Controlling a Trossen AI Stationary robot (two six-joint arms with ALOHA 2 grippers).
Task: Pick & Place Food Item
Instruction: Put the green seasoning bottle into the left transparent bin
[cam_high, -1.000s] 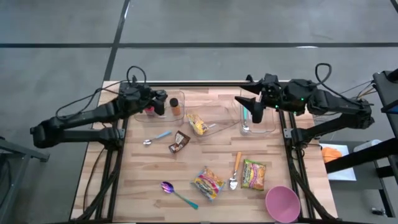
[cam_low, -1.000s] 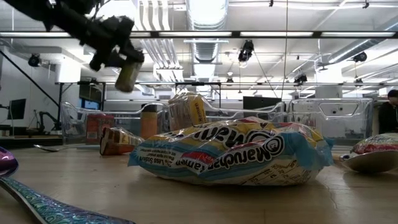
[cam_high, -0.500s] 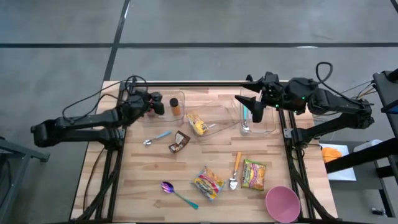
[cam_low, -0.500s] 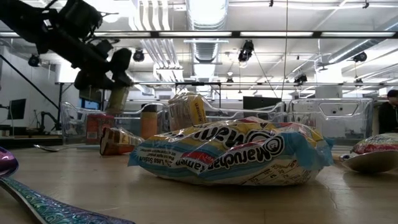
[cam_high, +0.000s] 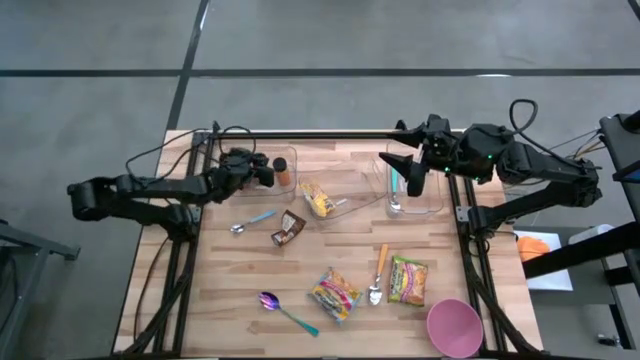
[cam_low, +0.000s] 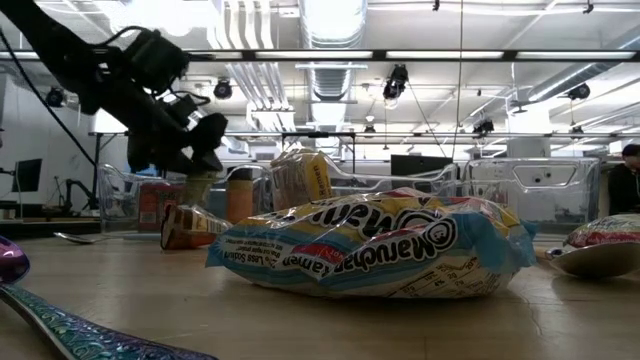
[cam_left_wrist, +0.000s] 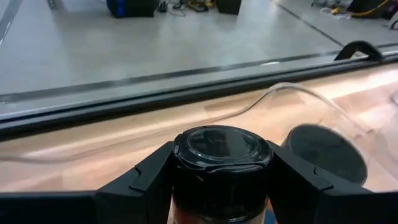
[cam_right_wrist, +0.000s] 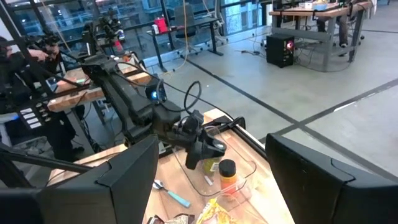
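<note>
Near field: ramen packet (cam_high: 335, 294) untouched at 6 o'clock. Far field, 11 o'clock: left gripper (cam_high: 262, 170) clamps a dark-capped jar (cam_left_wrist: 222, 171) over the clear bin (cam_high: 283, 160). Right gripper (cam_high: 400, 165), 1 o'clock, jaws wide, empty. Risk: jar strikes orange bottle (cam_high: 283, 172) on descent.

a light wooden plank table (cam_high: 330, 245) on a dark metal frame carries the items. directly on it: three clear plastic bins, one (cam_high: 330, 178) at rear left, one at rear centre, one (cam_high: 415, 185) at rear right. a blue-handled spoon (cam_high: 252, 220) lies beside a small brown snack packet (cam_high: 288, 229). nearer the front: a purple iridescent spoon (cam_high: 287, 311), a yellow ramen packet (cam_high: 335, 293), a wooden-handled spoon (cam_high: 379, 274), a green ramen packet (cam_high: 408, 279) and a pink plastic bowl (cam_high: 455, 327) at the front right corner.
</note>
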